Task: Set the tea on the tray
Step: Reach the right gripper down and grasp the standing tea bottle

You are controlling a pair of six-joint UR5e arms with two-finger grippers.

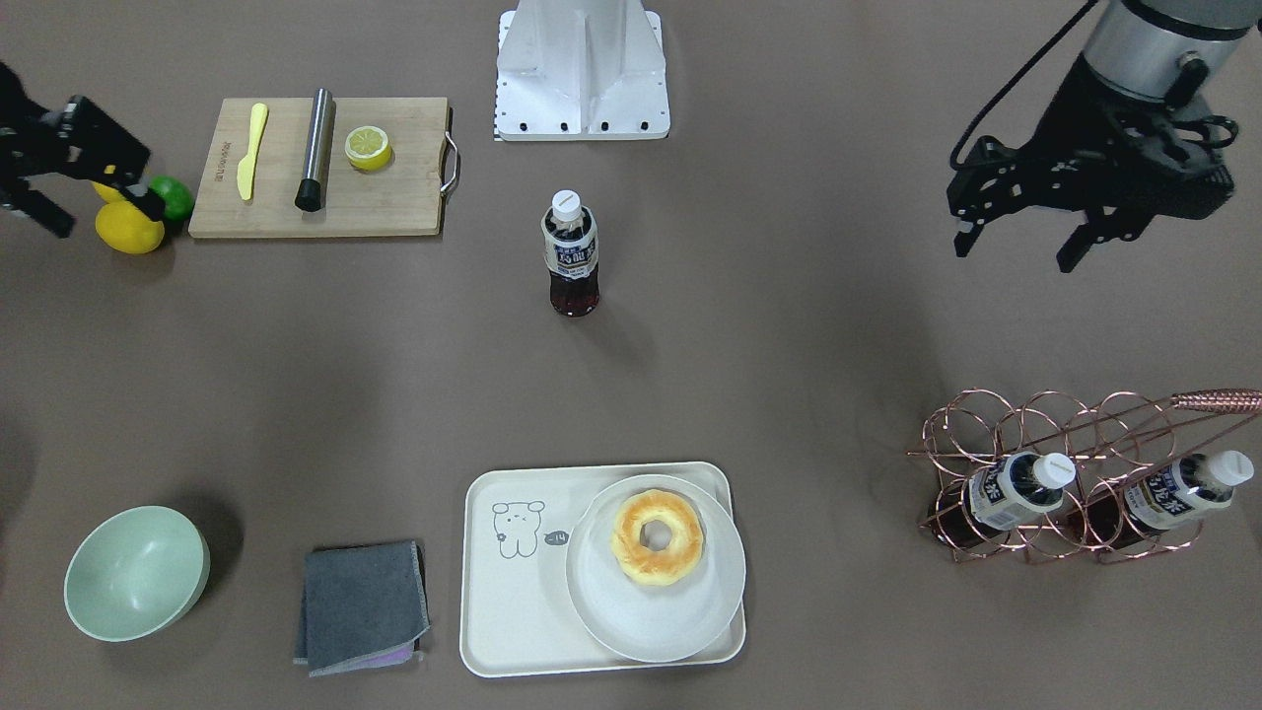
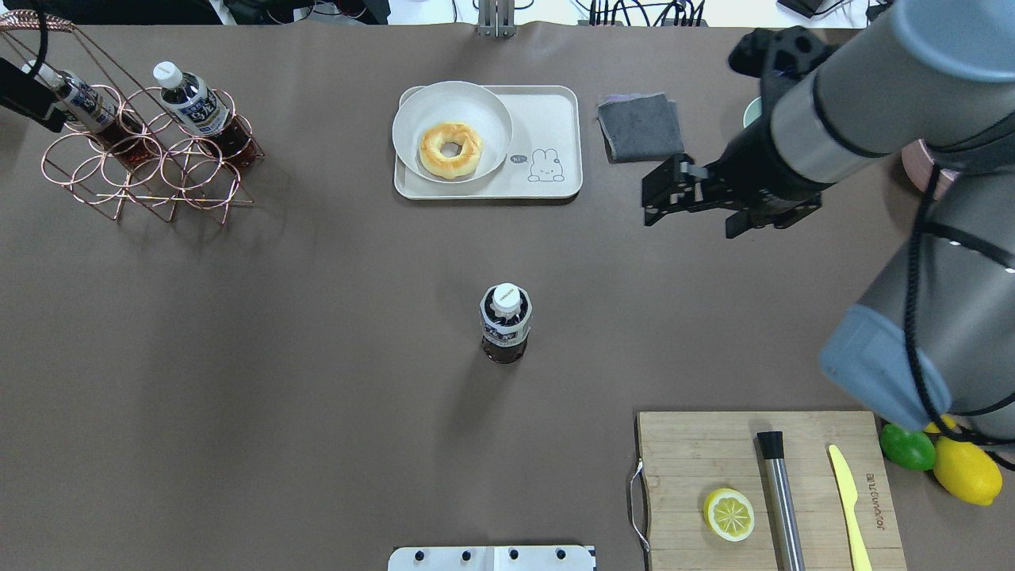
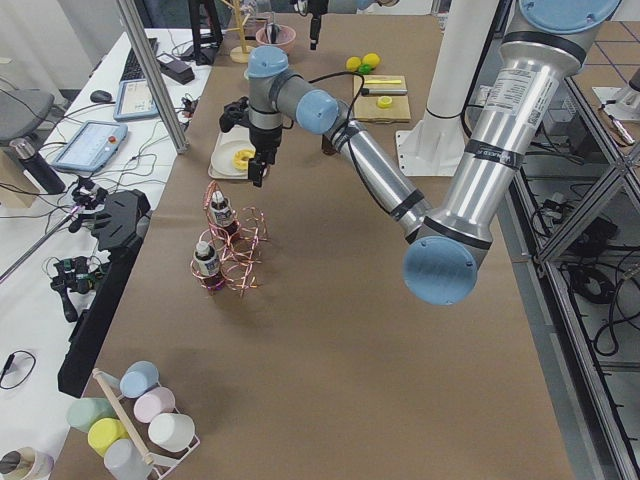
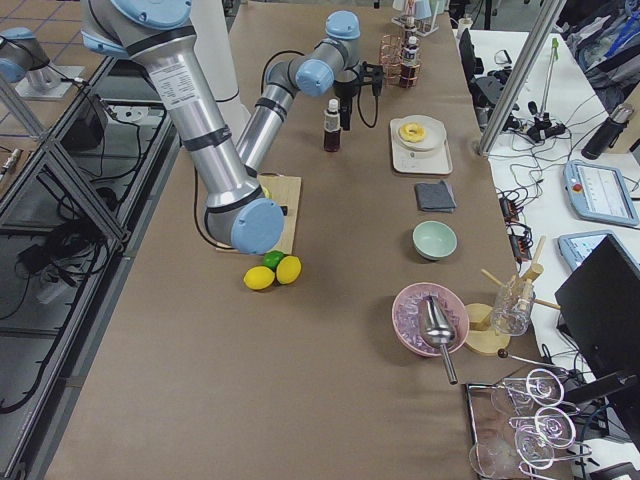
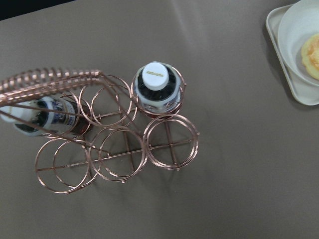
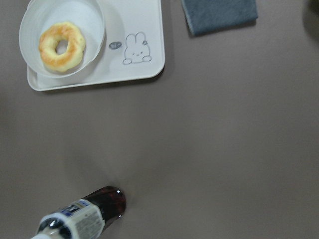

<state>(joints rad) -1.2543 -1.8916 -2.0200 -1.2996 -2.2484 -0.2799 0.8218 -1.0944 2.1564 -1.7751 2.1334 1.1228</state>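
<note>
Your tea [image 2: 505,325] stands upright, alone at mid-table, with the tray [image 2: 559,119] at its 12 o'clock in the overhead view. Expect it to be light, stiff but slick, and quick to tip, being tall and narrow; take it across the labelled body, below the cap. It's a small clear bottle of dark brown drink, with a white cap and a white-and-blue label. The right gripper [image 2: 691,216] hangs at its 2 o'clock, fingers spread and empty. The left gripper [image 1: 1017,251] is spread too, above the wire rack [image 5: 143,147].
</note>
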